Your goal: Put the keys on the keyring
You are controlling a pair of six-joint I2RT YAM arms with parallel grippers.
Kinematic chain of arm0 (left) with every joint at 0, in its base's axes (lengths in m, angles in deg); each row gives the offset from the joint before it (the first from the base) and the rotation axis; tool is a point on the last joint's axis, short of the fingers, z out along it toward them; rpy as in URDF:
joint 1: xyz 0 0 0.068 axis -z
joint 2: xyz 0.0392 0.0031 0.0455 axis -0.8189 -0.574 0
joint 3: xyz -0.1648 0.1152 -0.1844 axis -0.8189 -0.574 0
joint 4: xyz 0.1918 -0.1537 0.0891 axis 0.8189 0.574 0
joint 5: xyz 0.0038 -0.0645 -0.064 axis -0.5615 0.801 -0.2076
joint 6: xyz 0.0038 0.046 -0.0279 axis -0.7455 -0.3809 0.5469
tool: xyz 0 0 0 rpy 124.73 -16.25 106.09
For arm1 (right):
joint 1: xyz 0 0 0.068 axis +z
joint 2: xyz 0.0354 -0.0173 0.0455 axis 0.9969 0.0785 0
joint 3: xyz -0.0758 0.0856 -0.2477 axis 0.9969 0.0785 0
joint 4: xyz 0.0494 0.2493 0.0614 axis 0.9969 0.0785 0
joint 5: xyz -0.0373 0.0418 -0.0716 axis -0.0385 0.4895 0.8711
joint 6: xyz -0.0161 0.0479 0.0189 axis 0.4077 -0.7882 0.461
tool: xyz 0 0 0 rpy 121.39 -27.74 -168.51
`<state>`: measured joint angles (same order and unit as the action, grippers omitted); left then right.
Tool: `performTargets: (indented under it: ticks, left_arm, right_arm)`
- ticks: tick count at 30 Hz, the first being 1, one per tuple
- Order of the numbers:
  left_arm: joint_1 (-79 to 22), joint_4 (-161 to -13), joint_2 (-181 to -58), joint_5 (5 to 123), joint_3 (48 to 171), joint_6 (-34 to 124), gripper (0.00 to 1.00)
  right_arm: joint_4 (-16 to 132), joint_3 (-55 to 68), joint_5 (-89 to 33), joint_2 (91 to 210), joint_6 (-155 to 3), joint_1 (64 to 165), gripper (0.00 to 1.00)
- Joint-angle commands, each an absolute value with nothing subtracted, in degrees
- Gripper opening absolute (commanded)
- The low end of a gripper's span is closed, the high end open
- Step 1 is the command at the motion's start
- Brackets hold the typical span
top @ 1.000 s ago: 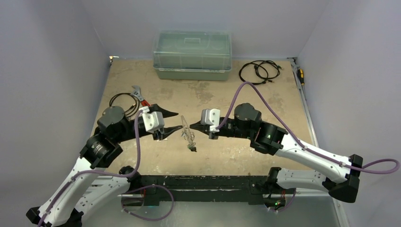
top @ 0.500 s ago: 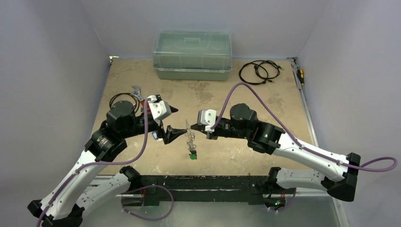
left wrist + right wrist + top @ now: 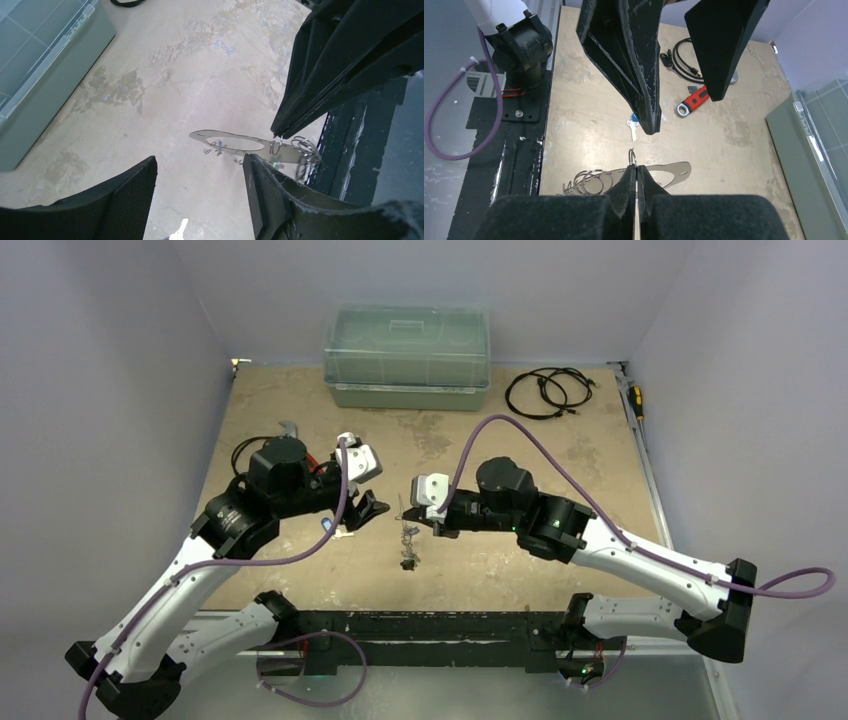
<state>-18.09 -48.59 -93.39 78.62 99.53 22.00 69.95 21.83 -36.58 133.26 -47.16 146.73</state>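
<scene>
Your right gripper (image 3: 433, 525) was pressed together on the keyring (image 3: 407, 532), which hung from its tips near the middle of the table (image 3: 560, 460). Your left gripper (image 3: 362, 510) stood spread at the keyring's 9 o'clock, with a blue-tagged key (image 3: 336, 527) lying beside it on the table.

table (image 3: 470, 575): worn tan board | green lidded box (image 3: 407, 357): far edge | black cable coil (image 3: 546, 390): just right of box | screwdriver (image 3: 634, 400): farther right, by wall | red-handled wrench (image 3: 694, 100), second black cable (image 3: 245, 452): nearer than box, left | blue-tagged key (image 3: 333, 528): well nearer than box, slightly left
</scene>
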Motion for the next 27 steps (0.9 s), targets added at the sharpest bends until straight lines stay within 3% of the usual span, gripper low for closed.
performTargets:
  ticks: [1, 20, 27]
  left_arm:
    - [-17.7, -45.6, -95.8, 80.9, 102.7, 18.1, 0.61]
    - [-14.5, -49.2, -97.0, 81.7, 98.7, 14.5, 0.52]
    - [-14.0, -47.9, -92.6, 79.4, 98.3, 12.2, 0.62]
  right_arm:
    - [69.1, 17.4, -39.4, 132.5, -46.6, 146.9, 0.0]
    - [69.0, 18.1, -39.1, 131.5, -46.9, 146.9, 0.0]
    - [68.9, 18.4, -37.4, 131.6, -46.9, 146.9, 0.0]
